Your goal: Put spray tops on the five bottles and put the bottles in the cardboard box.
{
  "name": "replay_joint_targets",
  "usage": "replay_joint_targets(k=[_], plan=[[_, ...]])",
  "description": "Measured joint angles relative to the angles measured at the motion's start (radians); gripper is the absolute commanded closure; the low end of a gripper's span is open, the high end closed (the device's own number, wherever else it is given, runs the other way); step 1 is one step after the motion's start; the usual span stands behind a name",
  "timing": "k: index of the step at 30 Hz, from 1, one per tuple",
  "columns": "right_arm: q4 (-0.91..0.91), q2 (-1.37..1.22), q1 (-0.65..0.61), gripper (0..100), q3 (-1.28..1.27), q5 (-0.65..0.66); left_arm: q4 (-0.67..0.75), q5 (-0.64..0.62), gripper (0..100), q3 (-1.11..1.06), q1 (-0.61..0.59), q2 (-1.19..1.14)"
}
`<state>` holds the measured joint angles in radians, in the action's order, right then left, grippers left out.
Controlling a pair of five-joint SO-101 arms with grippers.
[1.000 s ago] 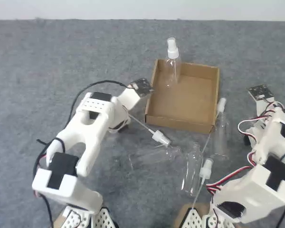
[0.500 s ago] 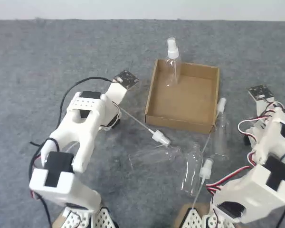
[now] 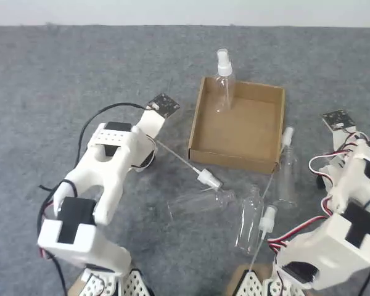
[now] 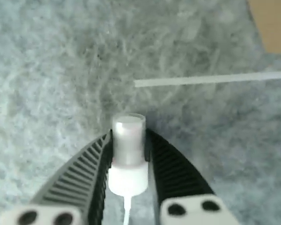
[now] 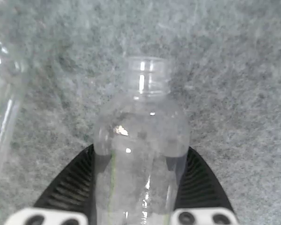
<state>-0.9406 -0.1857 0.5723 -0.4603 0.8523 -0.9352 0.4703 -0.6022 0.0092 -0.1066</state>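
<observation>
My left gripper [image 4: 129, 140] is shut on a white spray top [image 4: 128, 154] whose thin tube runs back toward the wrist. In the high view that arm [image 3: 114, 163] stands left of the cardboard box [image 3: 231, 159]. My right gripper [image 5: 140, 154] is shut on a clear bottle [image 5: 140, 122] with an open neck and no top. A capped bottle [image 3: 224, 83] stands upright at the box's back edge. On the carpet in front of the box lie a loose spray top [image 3: 209, 180] with a long tube [image 4: 210, 79], and several clear bottles [image 3: 200, 200] [image 3: 250, 219] [image 3: 288, 169].
The right arm [image 3: 351, 203] stands at the table's right side, close to the box's right corner. Another spray top [image 3: 268, 217] lies beside the middle bottle. Grey carpet stretches open to the far left and behind the box.
The left arm has pulled back to the left, away from the box's corner, with most of that shift in the first half second. The right arm and the lying bottles have stayed put.
</observation>
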Motion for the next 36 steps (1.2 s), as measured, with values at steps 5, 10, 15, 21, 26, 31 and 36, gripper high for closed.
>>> replay_joint_targets(k=[5, 10, 15, 21, 26, 31, 36], plan=[[0.0, 0.0, 0.0, 88.0, 0.0, 0.0, -0.117, -0.086, 99, -0.002, -0.006, 0.137], [-0.002, 0.002, 0.0, 76.8, -0.008, 0.0, -0.222, -0.196, 99, -0.002, -0.005, 0.371], [-0.008, 0.006, 0.0, 73.1, -0.017, -0.028, -0.241, -0.304, 99, -0.035, -0.003, 0.542], [-0.118, 0.038, 0.0, 72.4, 0.031, -0.071, -0.158, -0.348, 99, -0.173, -0.003, 0.62], [-0.241, 0.04, -0.026, 72.6, 0.175, -0.081, -0.044, -0.358, 99, -0.292, -0.003, 0.626], [-0.339, -0.008, -0.034, 72.7, 0.341, -0.08, -0.008, -0.361, 99, -0.319, -0.003, 0.626], [-0.419, -0.147, -0.041, 73.2, 0.48, -0.081, -0.008, -0.361, 99, -0.319, -0.006, 0.626]])
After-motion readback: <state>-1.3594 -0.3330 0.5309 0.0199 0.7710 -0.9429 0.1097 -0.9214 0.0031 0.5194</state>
